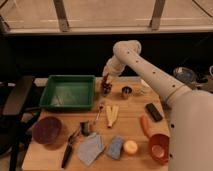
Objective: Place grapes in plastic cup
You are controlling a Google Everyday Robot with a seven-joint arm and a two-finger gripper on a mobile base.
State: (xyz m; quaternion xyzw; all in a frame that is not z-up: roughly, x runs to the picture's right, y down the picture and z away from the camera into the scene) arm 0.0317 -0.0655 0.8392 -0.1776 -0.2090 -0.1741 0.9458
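My gripper (106, 80) hangs at the end of the white arm, at the back of the wooden table (132, 131), just right of the green tray. Dark red-purple grapes (105, 81) show at its tip. Directly below them stands the small plastic cup (105, 91), which looks dark here. The grapes sit at or just above the cup's rim; I cannot tell if they rest inside it.
A green tray (67, 92) lies left of the cup and a small metal cup (126, 92) right of it. An orange carrot (145, 125), an orange bowl (159, 148), a black block (153, 111), yellow pieces (112, 115), a dark red bowl (47, 129), a blue sponge (115, 147) and a grey cloth (90, 148) lie nearer. A chair (15, 100) stands at left.
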